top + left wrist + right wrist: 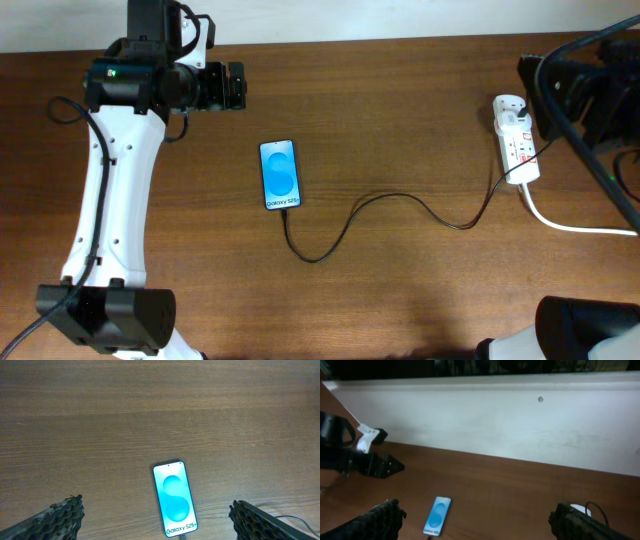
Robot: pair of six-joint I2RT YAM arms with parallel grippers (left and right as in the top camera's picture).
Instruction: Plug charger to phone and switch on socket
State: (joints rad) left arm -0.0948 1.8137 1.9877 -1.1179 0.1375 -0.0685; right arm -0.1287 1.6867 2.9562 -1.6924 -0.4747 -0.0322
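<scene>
Our left end effector (238,86) hangs released, fingers (57,520) spread wide, over the brown wooden counter (400,90) just beyond the black-framed smartphone (280,175), which lies flat with its blue-and-white screen lit. Our right end effector (477,512) is likewise released, near the white oblong power-strip socket (518,140). The thin black charger cable (400,196) snakes from the socket to the smartphone's bottom edge.

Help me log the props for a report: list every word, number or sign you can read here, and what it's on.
"Galaxy S25+": on the phone, at the bottom of its screen, clear in the left wrist view.
Red marks on the socket: too small to read.
Nothing else is legible.
</scene>
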